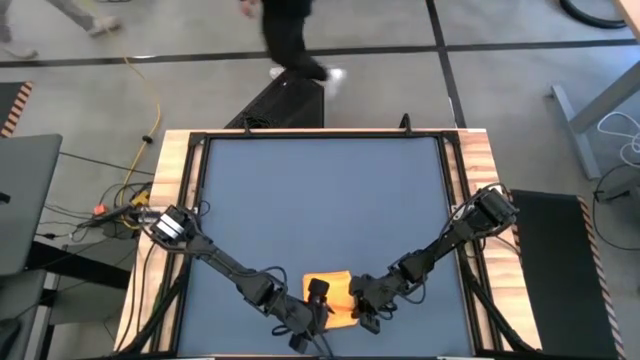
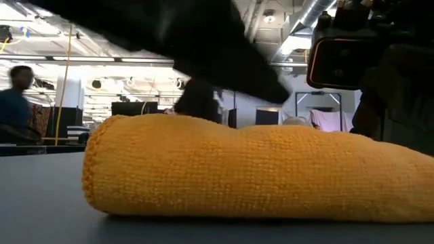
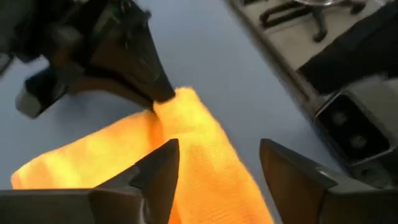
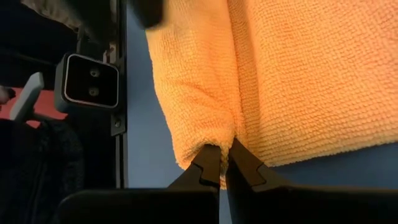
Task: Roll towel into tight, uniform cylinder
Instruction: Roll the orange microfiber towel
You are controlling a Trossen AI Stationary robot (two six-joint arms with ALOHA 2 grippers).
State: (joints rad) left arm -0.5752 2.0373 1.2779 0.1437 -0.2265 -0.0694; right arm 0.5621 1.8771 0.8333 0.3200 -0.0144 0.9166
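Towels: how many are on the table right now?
1. A single yellow towel lies at the table's near edge, between the two arms. The right hand pinches its edge; the left hand is open over it. No other towel shows.

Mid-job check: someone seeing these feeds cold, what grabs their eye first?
The bright yellow towel, lying partly folded at the table's near edge between the two dark arms, not yet a tight roll. Next, the right gripper, shut and pinching a fold at the towel's edge, while the left gripper stands open just over the cloth. Behind the table, a person crosses the floor.
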